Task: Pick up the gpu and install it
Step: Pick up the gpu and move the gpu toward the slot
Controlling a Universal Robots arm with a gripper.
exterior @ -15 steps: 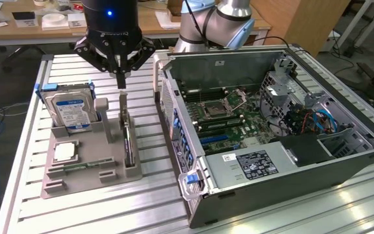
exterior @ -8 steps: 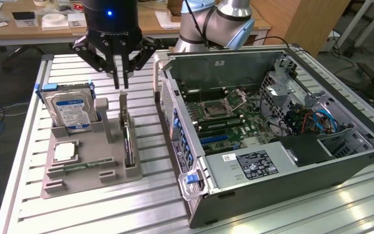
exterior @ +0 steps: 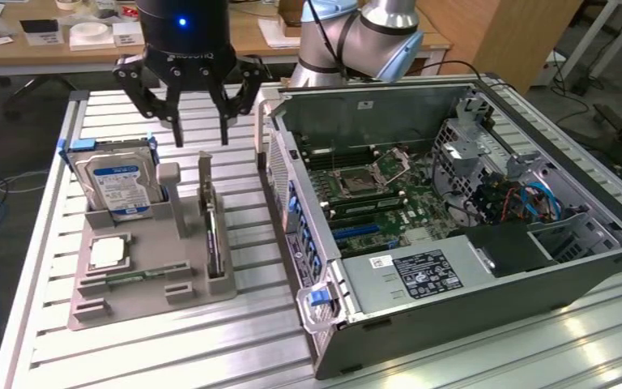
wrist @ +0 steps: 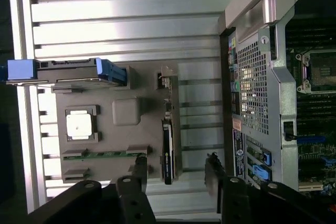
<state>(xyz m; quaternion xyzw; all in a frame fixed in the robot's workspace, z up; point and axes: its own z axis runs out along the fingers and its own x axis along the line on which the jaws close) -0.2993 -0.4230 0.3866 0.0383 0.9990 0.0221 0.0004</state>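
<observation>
The gpu stands on its edge in a slot of the grey holder tray, with its silver end bracket toward the back of the table. In the wrist view the gpu is a thin dark strip on the tray. My gripper hangs above the middle of the card, open, with nothing between its fingers. Seen from the wrist, the gripper has one finger on each side of the card's line, and it does not touch the card.
A hard drive with a blue-white label stands in the tray's back corner. A processor and a memory stick lie in front of it. The open computer case, motherboard exposed, lies at the exterior view's right on the slatted metal table.
</observation>
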